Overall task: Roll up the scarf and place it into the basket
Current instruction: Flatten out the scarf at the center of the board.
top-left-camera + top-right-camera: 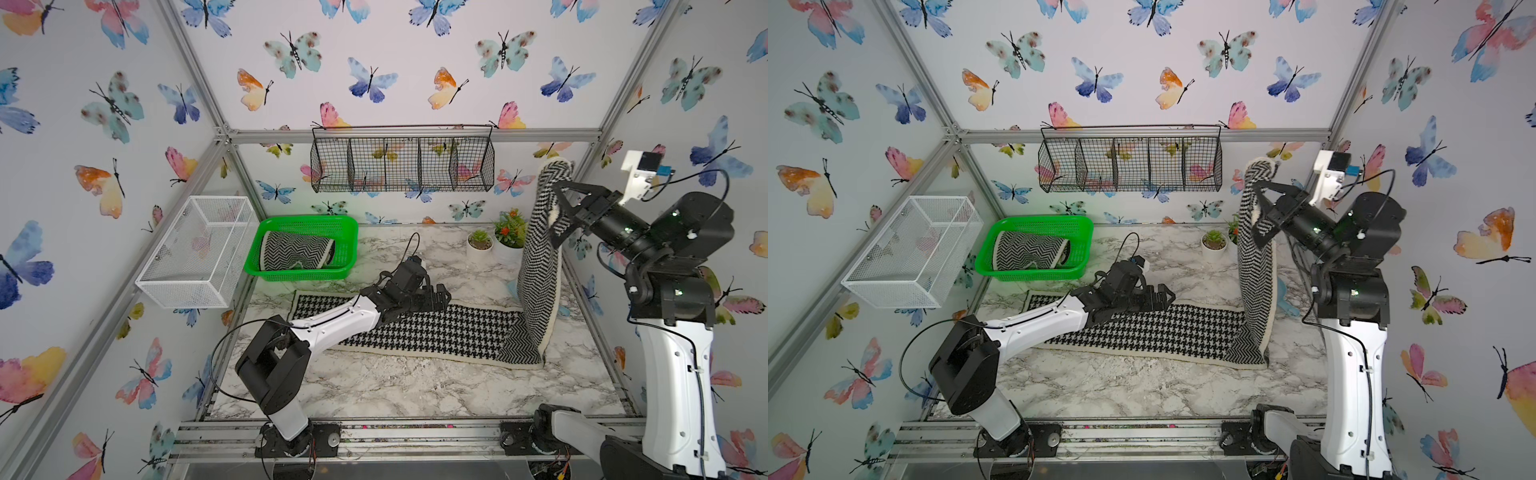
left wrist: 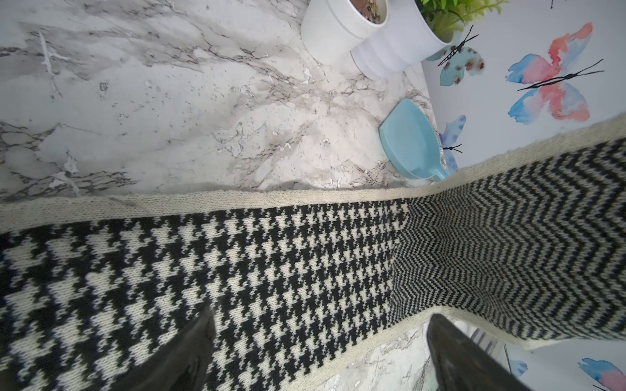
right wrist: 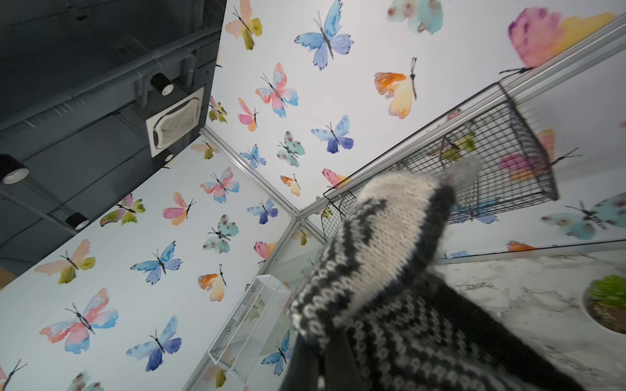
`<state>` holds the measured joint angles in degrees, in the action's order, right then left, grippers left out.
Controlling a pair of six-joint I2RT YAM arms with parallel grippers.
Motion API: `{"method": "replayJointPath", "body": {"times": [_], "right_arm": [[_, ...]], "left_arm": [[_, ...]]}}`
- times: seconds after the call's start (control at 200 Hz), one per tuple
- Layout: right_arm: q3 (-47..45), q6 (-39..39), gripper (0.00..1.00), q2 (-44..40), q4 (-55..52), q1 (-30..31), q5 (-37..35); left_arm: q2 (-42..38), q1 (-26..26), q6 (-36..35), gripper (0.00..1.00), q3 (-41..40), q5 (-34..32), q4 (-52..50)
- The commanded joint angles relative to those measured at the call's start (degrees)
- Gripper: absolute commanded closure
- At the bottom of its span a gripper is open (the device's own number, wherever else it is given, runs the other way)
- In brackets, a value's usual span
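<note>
scarf (image 1: 436, 332) hanging before plants (image 1: 510, 230), blue scoop (image 2: 411, 142) perhaps behind it

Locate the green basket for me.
In both top views the green basket sits at the far left corner of the table, beside the white wire-mesh box, with a rolled zigzag scarf inside.
</note>
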<state>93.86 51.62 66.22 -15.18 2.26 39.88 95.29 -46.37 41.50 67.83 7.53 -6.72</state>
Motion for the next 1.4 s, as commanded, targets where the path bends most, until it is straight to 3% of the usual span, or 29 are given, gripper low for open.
{"method": "replayJointPath", "body": {"times": [0.0,0.105,0.33,0.516,0.791,1.001,1.171,1.397], "right_arm": [[0.34,-5.68,0.98,2.18,-0.02,12.24,-13.86],[-0.05,-7.75,0.98,3.47,0.08,19.72,-20.58],[-1.77,-6.88,0.98,5.13,3.37,22.26,-21.6],[-2.41,-8.04,0.98,7.52,4.32,27.85,-24.91],[-6.79,-8.35,0.98,7.5,5.92,29.38,-26.28],[-1.78,-11.45,0.98,6.57,-0.05,29.4,-30.32],[7.43,-15.62,0.98,6.13,-10.17,29.4,-35.48],[8.37,-18.35,0.98,1.4,-17.18,29.38,-40.97]], "left_arm": [[-3.25,1.39,-1.23,0.02,-1.09,1.11,-1.38],[-5.36,2.91,-1.67,0.02,-3.05,1.35,-2.16],[-9.11,6.26,-3.3,0.02,-7.27,2.89,-3.12],[-11.07,8.29,-4.68,0.02,-9.63,3.43,-3.75],[-11.35,9.89,-5.9,0.02,-13.25,4.69,-2.84],[-7.4,9.89,-5.62,0.02,-14.3,2.91,-2.21],[-2.73,6.97,-4.32,0.02,-11.85,4.09,-0.6],[4.42,-0.14,-1.95,0.02,-4.5,3.34,-0.8]]}}
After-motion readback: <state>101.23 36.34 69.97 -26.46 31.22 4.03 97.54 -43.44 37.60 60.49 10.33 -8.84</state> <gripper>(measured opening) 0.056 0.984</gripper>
